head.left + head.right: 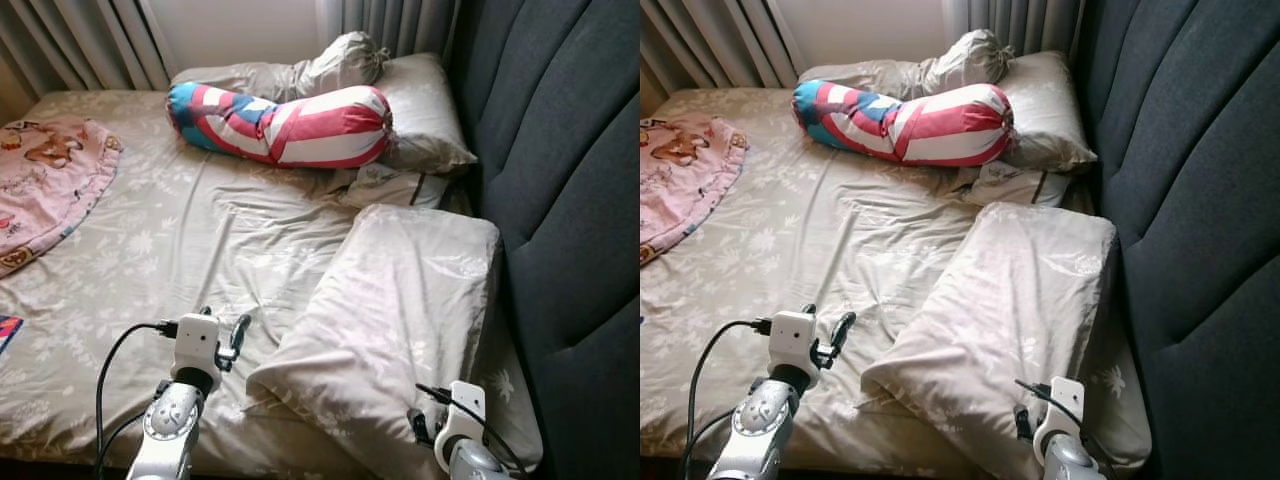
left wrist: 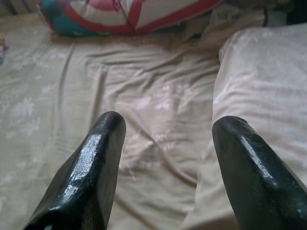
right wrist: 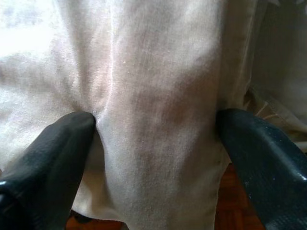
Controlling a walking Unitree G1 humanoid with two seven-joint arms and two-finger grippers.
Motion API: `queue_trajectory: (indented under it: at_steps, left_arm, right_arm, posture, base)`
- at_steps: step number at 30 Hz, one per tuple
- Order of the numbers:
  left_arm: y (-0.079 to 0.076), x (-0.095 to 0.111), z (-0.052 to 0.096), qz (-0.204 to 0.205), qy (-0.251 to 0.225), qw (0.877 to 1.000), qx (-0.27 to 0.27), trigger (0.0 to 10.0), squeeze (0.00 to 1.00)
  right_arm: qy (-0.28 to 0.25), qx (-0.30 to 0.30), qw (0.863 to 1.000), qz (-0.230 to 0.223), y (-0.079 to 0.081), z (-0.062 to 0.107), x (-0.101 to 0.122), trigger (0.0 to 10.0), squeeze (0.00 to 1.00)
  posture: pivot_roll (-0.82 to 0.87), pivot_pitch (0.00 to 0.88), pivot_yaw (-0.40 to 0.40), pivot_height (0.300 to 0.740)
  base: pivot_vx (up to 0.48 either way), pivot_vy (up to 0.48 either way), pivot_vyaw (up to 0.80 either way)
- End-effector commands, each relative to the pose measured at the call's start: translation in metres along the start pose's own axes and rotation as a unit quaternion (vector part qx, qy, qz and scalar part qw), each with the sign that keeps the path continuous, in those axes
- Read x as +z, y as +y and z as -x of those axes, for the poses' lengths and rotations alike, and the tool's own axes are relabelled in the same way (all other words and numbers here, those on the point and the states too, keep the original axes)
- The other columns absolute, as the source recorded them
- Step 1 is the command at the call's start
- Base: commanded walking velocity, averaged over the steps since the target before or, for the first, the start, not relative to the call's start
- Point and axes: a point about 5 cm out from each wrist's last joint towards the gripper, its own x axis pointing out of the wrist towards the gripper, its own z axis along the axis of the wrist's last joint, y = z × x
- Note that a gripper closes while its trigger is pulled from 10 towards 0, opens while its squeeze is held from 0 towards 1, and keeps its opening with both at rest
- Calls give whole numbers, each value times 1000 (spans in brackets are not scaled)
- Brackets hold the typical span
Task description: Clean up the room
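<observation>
A dark grey padded headboard (image 1: pixel 570 170) runs along the right side of the bed (image 1: pixel 180 240). Grey curtains (image 1: pixel 90 40) hang at the far end, left of a pale strip of wall (image 1: pixel 230 28), with more curtain (image 1: pixel 395 22) beside the headboard. Reddish wooden floor (image 3: pixel 240 211) shows below the bed's edge.

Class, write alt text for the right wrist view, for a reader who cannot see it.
Two black fingers of the right tool sit spread either side of a bulging fold of the beige pillow, its fabric pressed between them. A strip of wooden floor shows beneath the pillow's edge.
</observation>
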Motion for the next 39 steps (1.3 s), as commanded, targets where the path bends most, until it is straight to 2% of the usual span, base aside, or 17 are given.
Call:
queue_trajectory:
  at_steps: [1,11,20,21,39]
  left_arm:
    - [3,-3,6,-3,10,1000,-3,10000,0]
    - [4,-3,20,-9,15,1000,-6,10000,0]
    - [4,1,23,-13,18,1000,-10,10000,0]
    - [4,1,22,-13,18,1000,-11,10000,0]
    - [4,7,15,-16,24,1000,-13,10000,0]
  right_arm:
    - [24,-12,1000,-5,-3,2,-15,10000,0]
    - [41,-9,999,-16,-1,5,-31,10000,0]
    - [26,7,999,-21,8,4,-27,10000,0]
    - [26,7,999,-18,8,4,-27,0,0]
    - [39,1,999,-3,7,5,-33,0,0]
  posture:
    - [-19,178,33,691]
    - [18,205,48,691]
    - [28,210,54,691]
    - [25,206,55,691]
    - [21,164,51,691]
  base:
    - [0,0,0]
    - [0,0,0]
    - [0,0,0]
    - [0,0,0]
    - [0,0,0]
